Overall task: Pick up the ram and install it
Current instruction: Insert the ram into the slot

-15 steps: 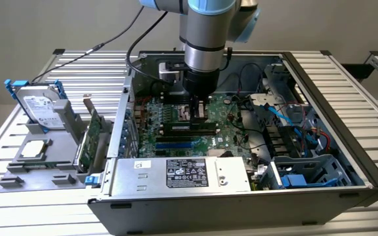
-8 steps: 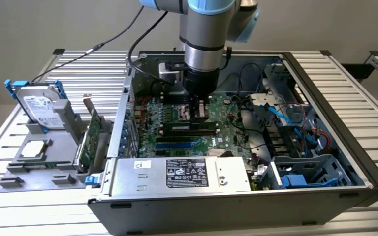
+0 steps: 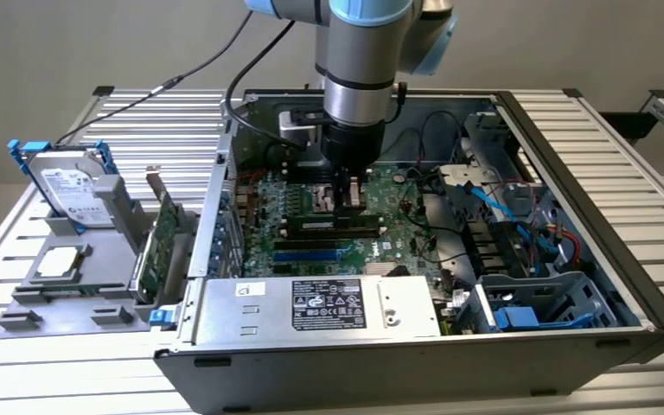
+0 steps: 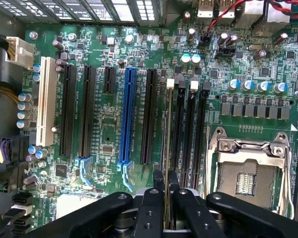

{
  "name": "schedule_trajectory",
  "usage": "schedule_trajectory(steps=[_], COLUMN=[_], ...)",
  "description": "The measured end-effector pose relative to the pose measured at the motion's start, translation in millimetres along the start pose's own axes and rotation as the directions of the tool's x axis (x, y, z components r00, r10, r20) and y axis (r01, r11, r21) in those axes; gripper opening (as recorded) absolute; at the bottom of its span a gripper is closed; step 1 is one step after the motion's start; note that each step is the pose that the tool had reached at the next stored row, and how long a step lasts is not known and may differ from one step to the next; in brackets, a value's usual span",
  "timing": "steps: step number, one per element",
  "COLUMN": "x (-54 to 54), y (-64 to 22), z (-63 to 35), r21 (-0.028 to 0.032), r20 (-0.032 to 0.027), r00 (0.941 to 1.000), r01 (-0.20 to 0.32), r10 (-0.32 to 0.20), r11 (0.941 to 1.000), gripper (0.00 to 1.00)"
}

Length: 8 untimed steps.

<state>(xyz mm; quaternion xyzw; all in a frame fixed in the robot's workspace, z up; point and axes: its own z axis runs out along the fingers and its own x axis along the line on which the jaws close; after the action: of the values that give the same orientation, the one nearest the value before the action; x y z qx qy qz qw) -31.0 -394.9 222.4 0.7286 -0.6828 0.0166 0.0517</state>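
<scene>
My gripper [image 3: 349,206] reaches down inside the open computer case [image 3: 643,285], over the green motherboard [image 3: 269,251]. It is shut on the ram [image 3: 332,225], a slim dark stick lying along the black memory slots [image 3: 326,245]. In the wrist view the ram [image 4: 167,129] shows edge-on as a thin line running out from between the two black fingers [image 4: 158,184] of the gripper [image 4: 166,187]. It lines up with the outermost memory slot [image 4: 179,129] beside the white latch [image 4: 170,83]. I cannot tell whether the ram is seated in the slot or held just above it.
A silver hard drive [image 3: 73,186], a green expansion card [image 3: 159,246] and a chip [image 3: 61,259] rest in a grey fixture outside the case. Inside are the power supply [image 3: 321,303], blue cables [image 3: 488,203], a blue slot [image 4: 126,116] and the processor socket [image 4: 248,173].
</scene>
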Motion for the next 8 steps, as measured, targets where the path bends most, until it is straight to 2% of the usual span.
schedule_trajectory(steps=[8], x=[-0.9], y=[0.0], z=[0.0], r21=[-0.0001], r20=[-0.0001], r00=[1.0000], r01=[-0.001], r10=[0.001], r11=[1.0000], gripper=[0.14])
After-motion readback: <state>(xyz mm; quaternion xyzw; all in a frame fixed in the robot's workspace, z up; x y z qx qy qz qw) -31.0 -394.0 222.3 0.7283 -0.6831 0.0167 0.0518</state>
